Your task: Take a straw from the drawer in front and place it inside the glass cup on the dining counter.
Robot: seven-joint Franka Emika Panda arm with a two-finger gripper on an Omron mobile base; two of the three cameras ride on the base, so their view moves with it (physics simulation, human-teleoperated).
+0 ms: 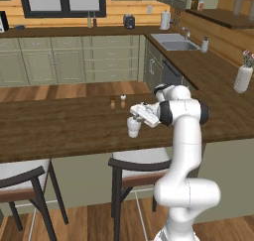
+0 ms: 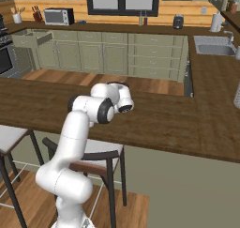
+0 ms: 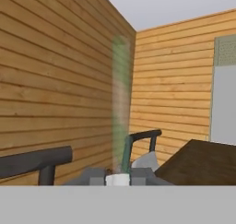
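The glass cup (image 1: 133, 127) stands upright on the dining counter (image 1: 64, 128), near its front edge. My gripper (image 1: 134, 114) lies level just above the cup's rim and points left. In the hand view the gripper (image 3: 118, 177) is shut, with a small white piece between its dark fingertips (image 3: 94, 176). A thin, pale, blurred streak, the straw (image 3: 120, 103), rises straight up from there. The counter's brown top (image 3: 203, 161) shows at the lower right. Far across the kitchen, the drawer (image 2: 40, 37) stands pulled out of the green cabinets.
Two tiny shakers (image 1: 117, 101) stand just behind the cup. A white vase (image 1: 243, 77) with flowers is on the right worktop, nearer than the sink (image 1: 174, 41). Dark-framed stools (image 1: 136, 166) sit under the counter's front edge, and another stool (image 3: 138, 147) shows ahead of the hand.
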